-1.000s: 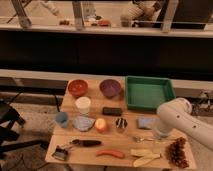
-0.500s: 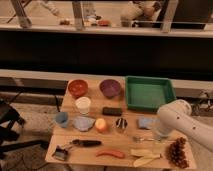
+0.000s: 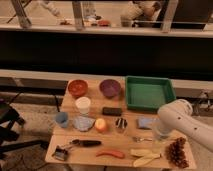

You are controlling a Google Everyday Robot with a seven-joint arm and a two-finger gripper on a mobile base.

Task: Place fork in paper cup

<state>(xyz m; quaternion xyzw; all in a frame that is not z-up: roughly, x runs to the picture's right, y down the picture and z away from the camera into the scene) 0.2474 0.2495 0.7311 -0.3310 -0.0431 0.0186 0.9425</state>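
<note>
The fork (image 3: 142, 139) is seen as a slim, short, shiny silver piece, laid flat towards the front right of the wooden worktop (image 3: 90, 159). It is set roughly crosswise, just behind two pale banana pieces (image 3: 145, 153) and just in front of a blue-grey cloth (image 3: 145, 122). The paper cup (image 3: 83, 105) is stood upright on the left half of the worktop, wide, cream-white and plain-walled, well apart from the fork.

Between the two, a small metal cup (image 3: 121, 123), a round orange-yellow fruit (image 3: 101, 124) and a black block (image 3: 112, 111) are found. A red bowl (image 3: 78, 88) and a purple bowl (image 3: 110, 88) are placed behind the paper cup, and a green tray (image 3: 150, 93) is set at the back right. A blue cup (image 3: 61, 119) and a crumpled grey-blue item (image 3: 83, 123) are placed in front of the paper cup. Along the front edge a black-handled tool (image 3: 85, 143), a small brush-like item (image 3: 61, 152) and a red pepper (image 3: 112, 154) are laid; a dark brown cluster (image 3: 176, 152) is seen at the front right corner.

The white arm (image 3: 182, 117) is reached in from the right. The gripper (image 3: 159, 133) is held low beside the fork's right end; whether it is wide or narrow cannot be told.
</note>
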